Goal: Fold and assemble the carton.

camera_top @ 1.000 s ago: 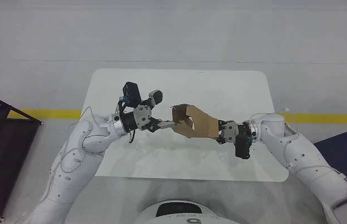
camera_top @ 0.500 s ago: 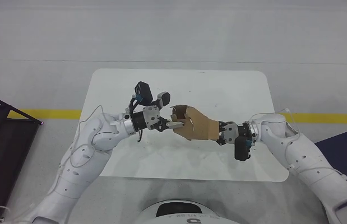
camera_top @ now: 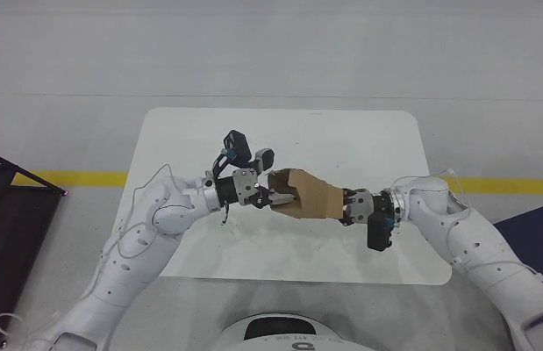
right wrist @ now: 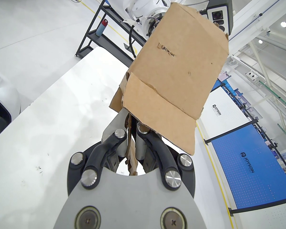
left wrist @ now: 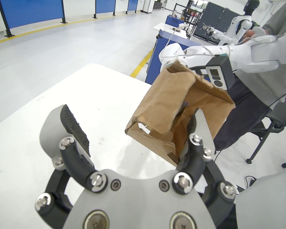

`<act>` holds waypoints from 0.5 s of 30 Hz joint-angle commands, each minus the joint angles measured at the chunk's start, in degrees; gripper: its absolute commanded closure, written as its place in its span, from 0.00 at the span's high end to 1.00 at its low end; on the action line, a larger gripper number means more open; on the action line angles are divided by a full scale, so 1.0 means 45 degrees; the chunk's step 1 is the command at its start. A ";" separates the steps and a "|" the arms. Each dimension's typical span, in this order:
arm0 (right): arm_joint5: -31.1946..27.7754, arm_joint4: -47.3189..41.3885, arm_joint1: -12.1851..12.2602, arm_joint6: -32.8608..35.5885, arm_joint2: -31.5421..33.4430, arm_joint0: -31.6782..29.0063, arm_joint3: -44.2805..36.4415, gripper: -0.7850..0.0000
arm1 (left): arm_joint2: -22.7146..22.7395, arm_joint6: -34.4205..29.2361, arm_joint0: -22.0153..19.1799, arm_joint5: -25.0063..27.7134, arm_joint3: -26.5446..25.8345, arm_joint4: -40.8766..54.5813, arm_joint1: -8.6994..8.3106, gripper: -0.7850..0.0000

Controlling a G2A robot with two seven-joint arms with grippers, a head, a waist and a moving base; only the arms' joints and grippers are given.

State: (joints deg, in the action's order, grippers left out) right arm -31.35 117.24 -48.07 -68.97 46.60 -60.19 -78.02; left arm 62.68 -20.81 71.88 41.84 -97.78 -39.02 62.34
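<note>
Brown cardboard sat at the middle of my feed: the carton (camera_top: pixel 306 195) hung between the two grippers over the centre of the white table (camera_top: pixel 359 140), lying on its side with one open end toward each arm. I could not tell whether its lower edge cleared the tabletop.

My right gripper (right wrist: pixel 130 132) was clamped tight on a ragged strip of cardboard at the carton's near end. From that wrist, a loose flap (right wrist: pixel 162 120) hung over the fingers and hid their tips, and the carton's broad face (right wrist: pixel 178 72) blocked most of the other arm behind it.

My left gripper (left wrist: pixel 131 117) was spread wide at the opposite end. One finger (left wrist: pixel 197 129) reached inside the open mouth, against the inner wall. The other finger (left wrist: pixel 69 125) stood well clear of the cardboard, over bare table. A bent, crumpled flap (left wrist: pixel 166 101) leaned across the mouth and covered part of the inside.

Around the table I saw a yellow floor line (camera_top: pixel 78 178) running behind it and a black frame (camera_top: pixel 17 219) at the floor's edge on the left arm's side. Farther off stood blue wall panels (left wrist: pixel 28 1), a blue bench (left wrist: pixel 171 32) and another white robot (left wrist: pixel 243 22). A bottle (right wrist: pixel 102 27) stood on a dark rack (right wrist: pixel 97 41) beyond the table's far corner.
</note>
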 commanded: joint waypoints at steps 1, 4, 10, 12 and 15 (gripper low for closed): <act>0.0065 -0.0079 -0.0001 0.0016 0.0030 -0.0015 0.0049 0.00 | -0.0052 -0.0052 -0.0037 -0.0037 0.0011 -0.0024 0.0006 1.00; 0.0080 -0.0206 -0.0004 -0.0013 0.0048 -0.0048 0.0144 0.00 | -0.0061 -0.0052 -0.0052 -0.0069 0.0027 0.0017 0.0006 1.00; 0.0178 -0.0642 -0.0046 -0.0542 0.0019 -0.0110 0.0454 0.00 | 0.0512 0.0286 0.0169 -0.0018 -0.0196 0.0106 -0.0090 1.00; 0.0272 -0.0833 -0.0070 -0.0934 0.0003 -0.0114 0.0604 0.00 | 0.0817 0.0499 0.0333 0.0087 -0.0379 0.0175 -0.0140 1.00; 0.0595 -0.0979 -0.0109 -0.1474 -0.0100 -0.0087 0.0794 0.00 | 0.1365 0.0983 0.0656 0.0306 -0.0584 0.0555 -0.0217 1.00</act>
State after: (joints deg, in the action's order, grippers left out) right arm -29.33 113.09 -48.51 -74.95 46.36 -60.58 -74.61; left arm 67.90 -17.35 74.35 42.96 -100.19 -37.28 61.47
